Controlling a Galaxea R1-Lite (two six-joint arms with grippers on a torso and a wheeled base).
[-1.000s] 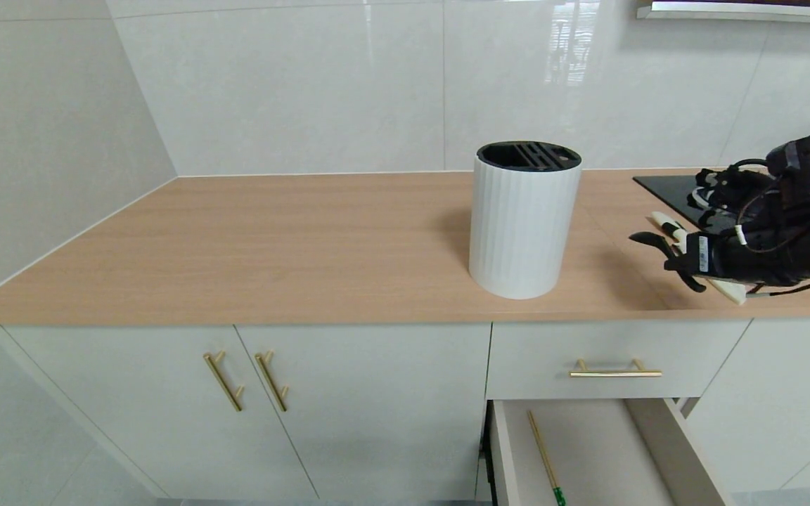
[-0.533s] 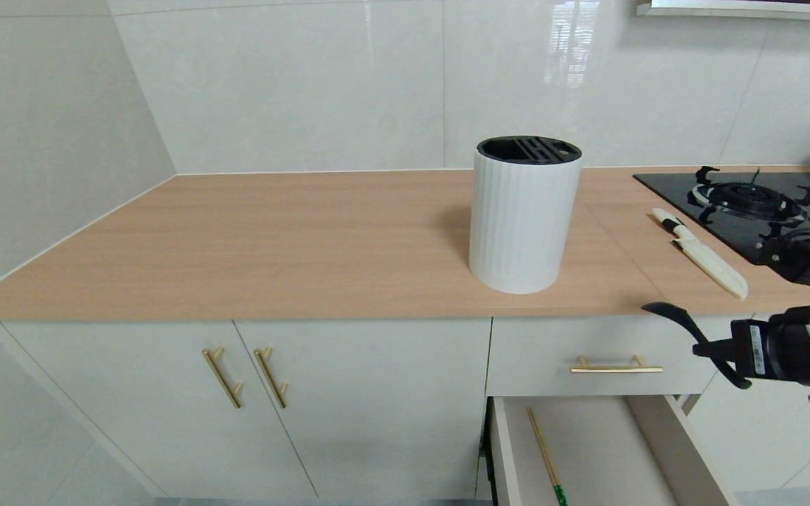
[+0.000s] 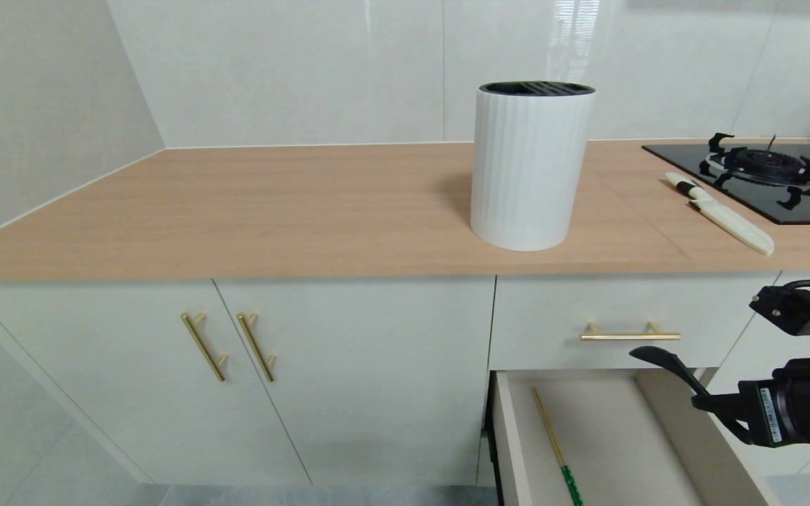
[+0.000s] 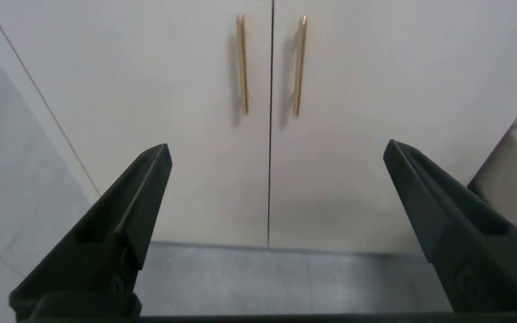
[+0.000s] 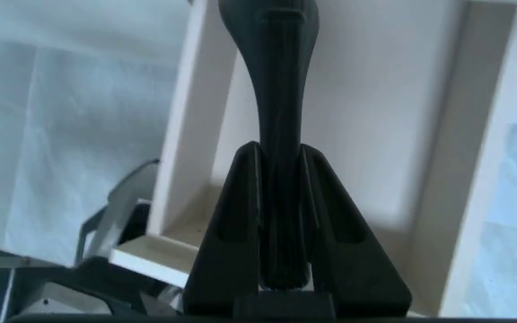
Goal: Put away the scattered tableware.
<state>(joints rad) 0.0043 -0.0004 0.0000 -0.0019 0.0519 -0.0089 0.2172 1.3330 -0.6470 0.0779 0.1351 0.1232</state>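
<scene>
Right gripper (image 3: pixel 647 353) hung over right side of open drawer (image 3: pixel 505 436). Fingers closed on a black utensil, touching nothing else I could see. Left gripper (image 4: pixel 276 152) spread wide, empty, facing cabinet doors (image 4: pixel 348 117). Chopsticks (image 3: pixel 557 450) lay in drawer near left wall. Knife (image 3: pixel 720 213) lay flat on bench (image 3: pixel 271 211), between white holder (image 3: pixel 530 165) and stove (image 3: pixel 763 176), just beside stove.

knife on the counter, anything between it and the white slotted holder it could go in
Nothing visible does. Bare countertop lies between the knife and the white holder, which stands upright to the knife's left in the head view, its slotted top uncovered.
</scene>
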